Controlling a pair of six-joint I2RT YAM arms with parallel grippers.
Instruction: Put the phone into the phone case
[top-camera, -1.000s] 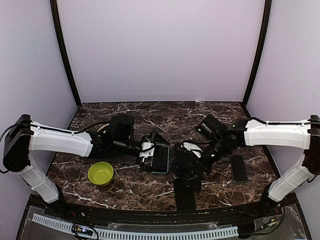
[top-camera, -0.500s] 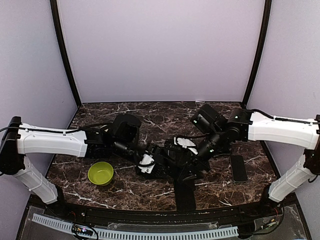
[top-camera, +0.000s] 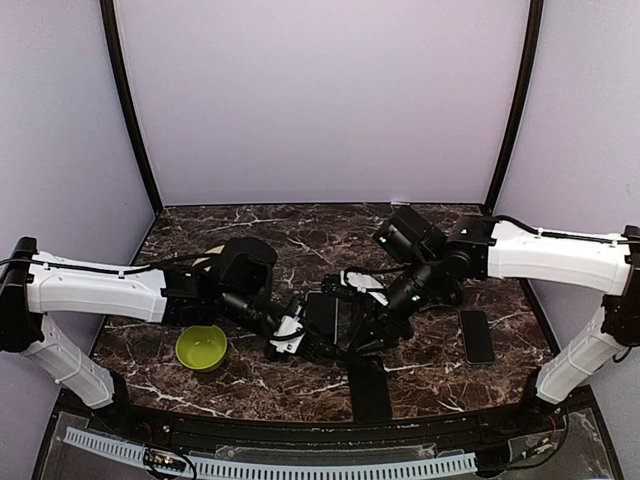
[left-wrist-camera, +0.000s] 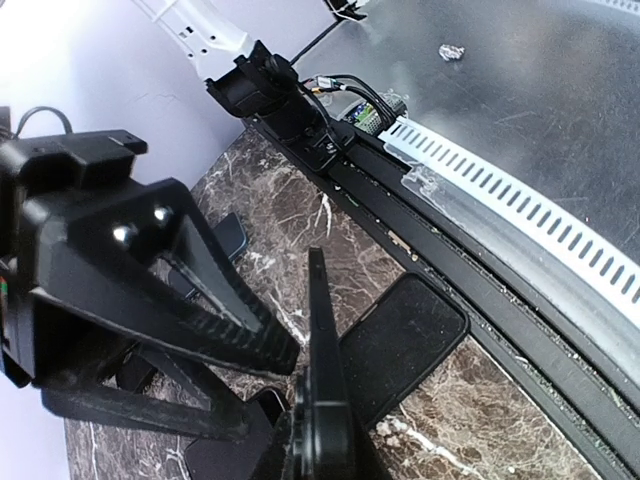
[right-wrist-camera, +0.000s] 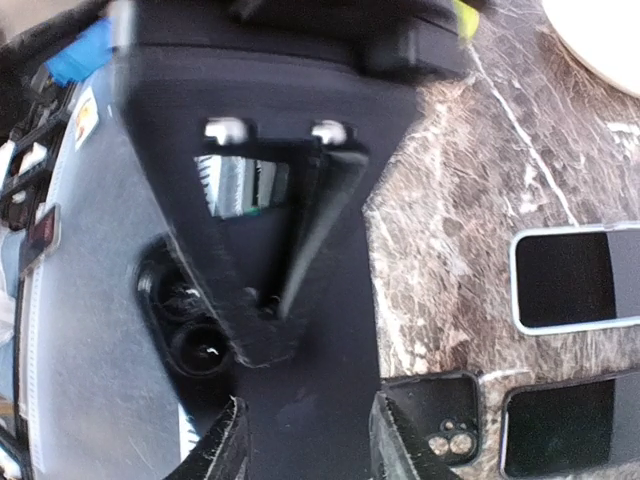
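The phone (top-camera: 322, 314) is a dark slab, tilted up off the marble between both grippers. My left gripper (top-camera: 292, 336) is shut on it. In the left wrist view the phone (left-wrist-camera: 318, 340) runs edge-on out of that gripper (left-wrist-camera: 315, 445). My right gripper (top-camera: 366, 330) nears it from the right. In the right wrist view the phone's back (right-wrist-camera: 320, 350) fills the gap of this gripper (right-wrist-camera: 310, 445), with the fingers still closing. The phone case (top-camera: 370, 392), black and empty, lies flat by the front edge, also visible as the case (left-wrist-camera: 405, 340).
A green bowl (top-camera: 201, 346) sits at the front left. A second phone (top-camera: 478, 336) lies at the right. The right wrist view shows two more flat phones (right-wrist-camera: 575, 280) (right-wrist-camera: 560, 425) and a black piece with camera lenses (right-wrist-camera: 440, 420). The table edge rail (left-wrist-camera: 470, 270) is close by.
My left gripper has moved toward the front edge and closed on the phone. My right gripper has swung left to the same phone and its fingers have narrowed but do not grip it yet.
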